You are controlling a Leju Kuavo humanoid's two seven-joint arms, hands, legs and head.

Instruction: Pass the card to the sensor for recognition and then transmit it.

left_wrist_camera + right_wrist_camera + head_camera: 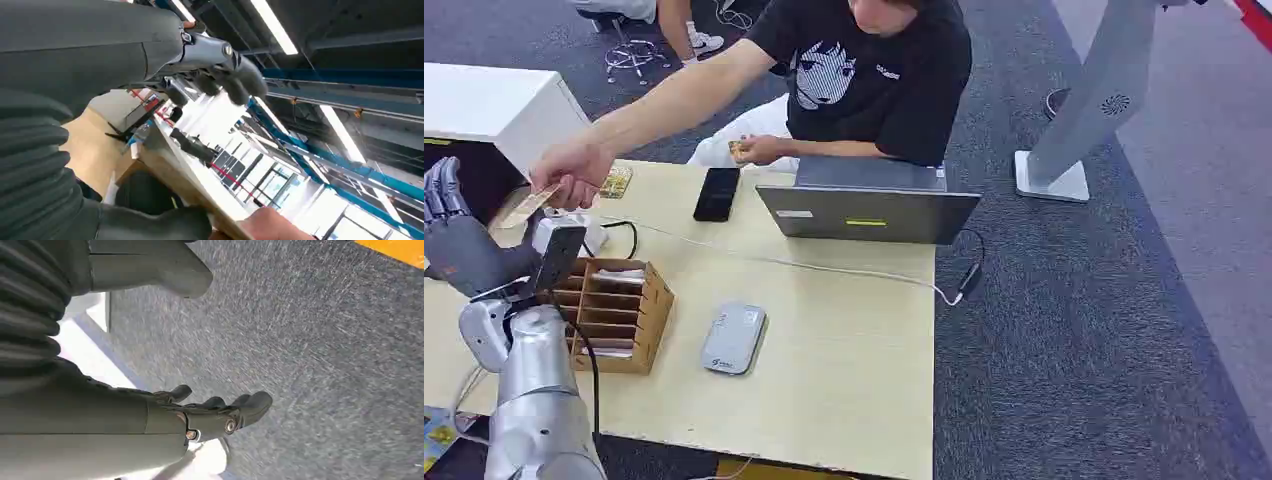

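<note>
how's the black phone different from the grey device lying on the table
The black phone is dark, slim and lies near the person's side, beside the laptop; the grey device is light, has rounder corners and lies nearer the robot, beside the wooden rack. Both lie flat on the table.

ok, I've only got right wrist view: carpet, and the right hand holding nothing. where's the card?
Observer: A person's hand holds the card and reaches it toward the raised left hand at the table's left end.
Operator: Left hand got it?
Observer: Not yet. In left wrist view the card is still in the person's hand, and the left hand's fingers are spread clear of it.
Operator: Sensor?
Observer: A grey pad, likely the sensor, lies flat on the table beside the wooden rack, with nothing on it.
</note>
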